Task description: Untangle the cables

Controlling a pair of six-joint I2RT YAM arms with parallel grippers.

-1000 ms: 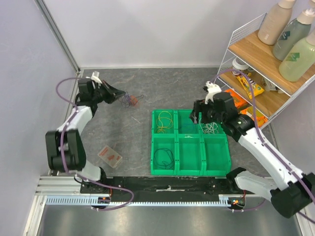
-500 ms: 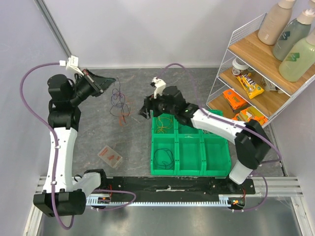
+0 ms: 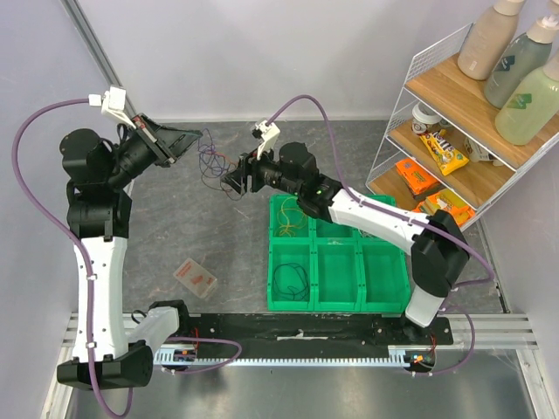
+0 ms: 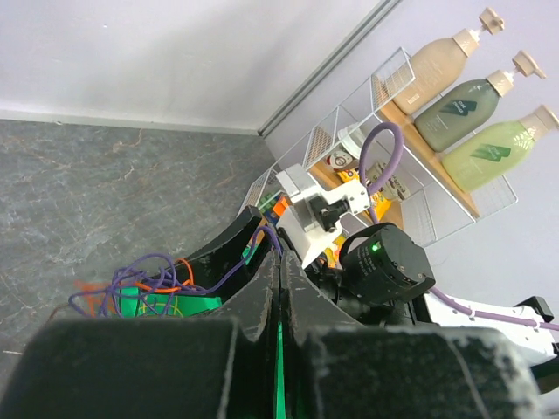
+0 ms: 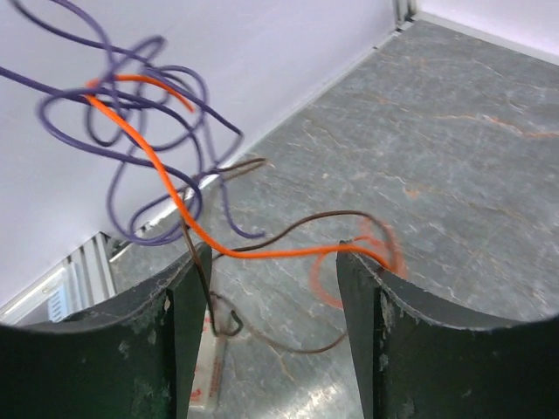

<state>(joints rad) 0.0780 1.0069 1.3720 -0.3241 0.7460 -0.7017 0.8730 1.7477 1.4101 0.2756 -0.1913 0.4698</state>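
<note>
Tangle of thin purple, orange, brown wires [image 3: 212,163] pinched by left gripper [image 3: 197,138]; right gripper [image 3: 230,182] jaws spread: orange strand [image 5: 157,166] alone should be gripped.

Robotics laboratory test cell. Evidence, top view: left arm [image 3: 94,262] and right arm [image 3: 384,218] bolted to an aluminium rail [image 3: 297,349] along the bottom edge. Plain panel walls [image 3: 262,52] with a metal post [image 3: 100,61] at upper left. Grey bench top [image 3: 227,253] with a green compartment tray [image 3: 336,305] at centre. Wire shelf rack [image 3: 437,92] at upper right holds pump bottles [image 3: 489,39] and snack packets [image 3: 445,148] as props.
</note>
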